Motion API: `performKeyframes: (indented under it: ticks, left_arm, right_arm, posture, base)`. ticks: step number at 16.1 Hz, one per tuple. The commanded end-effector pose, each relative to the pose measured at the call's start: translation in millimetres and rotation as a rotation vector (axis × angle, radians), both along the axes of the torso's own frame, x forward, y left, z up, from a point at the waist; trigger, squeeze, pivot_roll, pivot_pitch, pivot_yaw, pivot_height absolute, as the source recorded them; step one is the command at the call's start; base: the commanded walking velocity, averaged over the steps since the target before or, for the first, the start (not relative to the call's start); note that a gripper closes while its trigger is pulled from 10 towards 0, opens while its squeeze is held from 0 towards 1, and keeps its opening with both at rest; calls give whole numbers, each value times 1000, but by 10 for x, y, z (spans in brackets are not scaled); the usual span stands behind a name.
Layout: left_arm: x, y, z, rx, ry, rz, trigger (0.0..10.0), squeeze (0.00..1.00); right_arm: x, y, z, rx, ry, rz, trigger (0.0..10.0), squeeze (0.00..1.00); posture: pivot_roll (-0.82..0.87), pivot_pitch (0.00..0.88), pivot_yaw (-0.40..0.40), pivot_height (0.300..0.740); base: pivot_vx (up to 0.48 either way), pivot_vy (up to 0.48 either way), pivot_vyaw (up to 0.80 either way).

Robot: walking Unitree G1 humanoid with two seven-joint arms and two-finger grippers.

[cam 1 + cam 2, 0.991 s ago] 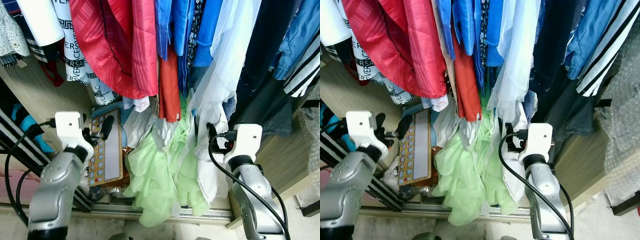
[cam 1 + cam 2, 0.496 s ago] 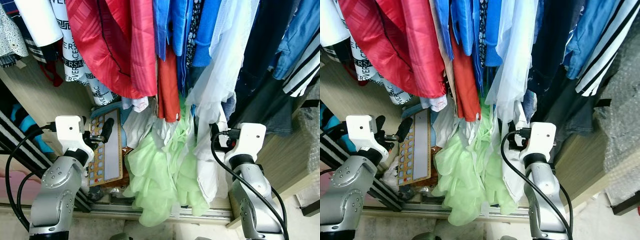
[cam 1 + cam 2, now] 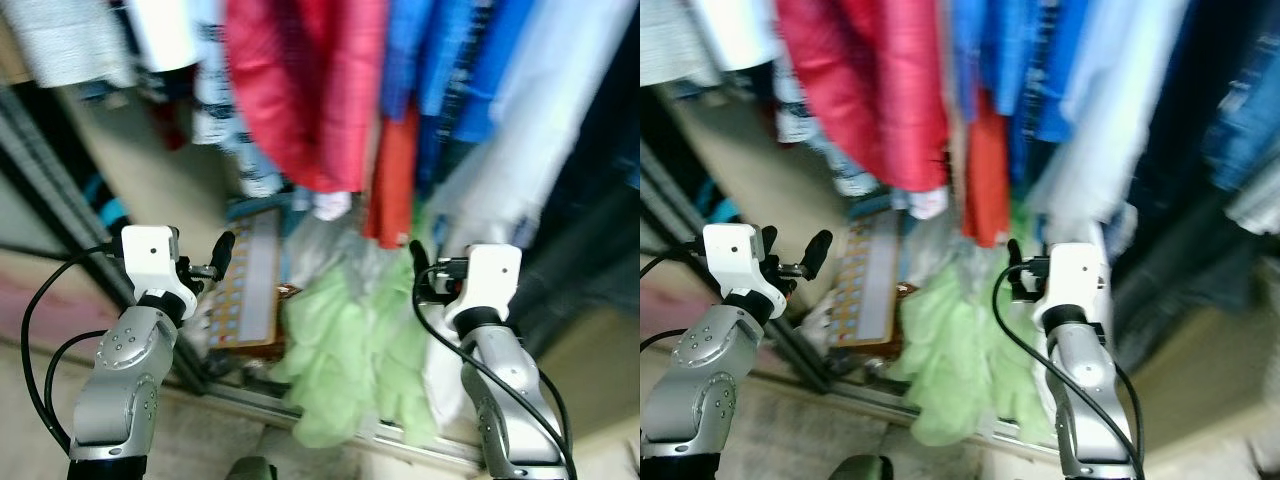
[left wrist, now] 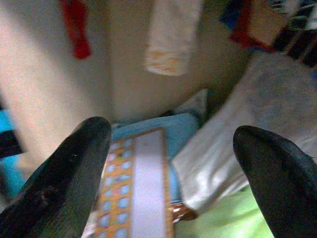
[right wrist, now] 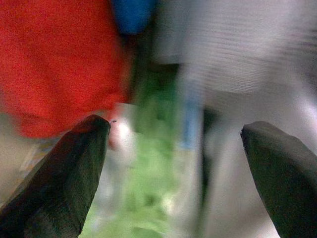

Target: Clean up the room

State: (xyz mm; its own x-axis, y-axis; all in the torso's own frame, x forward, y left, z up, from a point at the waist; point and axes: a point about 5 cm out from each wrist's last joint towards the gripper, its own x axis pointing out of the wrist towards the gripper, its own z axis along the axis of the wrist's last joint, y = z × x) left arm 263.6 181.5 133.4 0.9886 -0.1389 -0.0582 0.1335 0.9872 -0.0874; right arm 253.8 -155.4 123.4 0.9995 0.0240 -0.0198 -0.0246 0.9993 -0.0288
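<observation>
A heap of pale green garment (image 3: pixel 355 365) lies at the bottom of the open wardrobe, spilling over the metal sliding-door track (image 3: pixel 330 425) at its front edge. That's the mess in the middle of things, and the head views are blurred. Just beside the green heap on the robot's left, a flat board with rows of coloured squares (image 3: pixel 245 290) leans on the wardrobe floor, with a blue item (image 4: pixel 148 126) tucked behind it and a whitish cloth (image 4: pixel 223 148) next to that.

Above it all hangs a packed row: red garments (image 3: pixel 305 90), an orange-red one (image 3: pixel 392 170), blue pieces (image 3: pixel 440 70) and a long white shirt (image 3: pixel 520 150) reaching down to the green pile.

The left gripper (image 4: pixel 171 171) is raised in front of the board, fingers spread wide apart, nothing between them. The right gripper (image 5: pixel 173 173) is up level with the hanging hems, between the orange-red cloth and the white shirt, fingers also wide apart and holding nothing. Both silver arms are bent upward, cables looping from each wrist.
</observation>
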Motion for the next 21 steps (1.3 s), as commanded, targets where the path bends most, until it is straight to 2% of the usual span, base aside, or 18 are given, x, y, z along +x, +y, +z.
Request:
performKeyframes:
  ticks: [1, 5, 9, 11, 12, 13, 15, 18, 21]
  left_arm:
    - [-10, -14, 27, 17, -7, -4, 10000, 0]
    - [-9, -50, 36, -33, 6, -34, 10000, 0]
    - [-7, -70, 34, -30, 14, -42, 10000, 0]
    - [-7, -13, -10, -48, 86, 72, 10000, 0]
    - [-6, -4, 9, -67, 57, 33, 10000, 0]
    - [-11, 25, 24, -37, 32, 29, 10000, 0]
    - [-2, 21, 20, -70, 36, 27, 10000, 0]
    - [-9, -100, 41, -129, 32, -42, 10000, 0]
    - [31, -77, 61, -77, 20, -21, 10000, 0]
  right_arm:
    - [3, 9, 2, -5, 7, 6, 10000, 0]
    - [20, 24, -13, -7, 12, 31, 10000, 0]
    - [27, 35, -30, -3, 17, 40, 10000, 0]
    - [31, 51, -45, 2, 21, 50, 10000, 0]
    - [35, 55, -50, 3, 22, 53, 10000, 0]
    - [37, 59, -54, 4, 22, 56, 10000, 0]
    - [44, 64, -65, 7, 23, 59, 10000, 0]
    - [69, 88, -87, 13, 25, 70, 10000, 0]
    - [91, 109, -83, 14, 20, 79, 10000, 0]
  posture:
    - [21, 0, 34, 740]
    - [18, 0, 31, 740]
    - [23, 0, 31, 740]
    - [29, 0, 31, 740]
    - [30, 0, 30, 740]
    - [32, 0, 31, 740]
    - [35, 0, 32, 740]
    - [30, 0, 37, 740]
    - [32, 0, 39, 740]
  base:
    - [0, 0, 800]
    - [0, 0, 800]
    - [0, 0, 800]
    - [0, 0, 800]
    - [0, 0, 800]
    - [0, 0, 800]
    - [0, 0, 800]
    - [0, 0, 800]
    - [0, 0, 800]
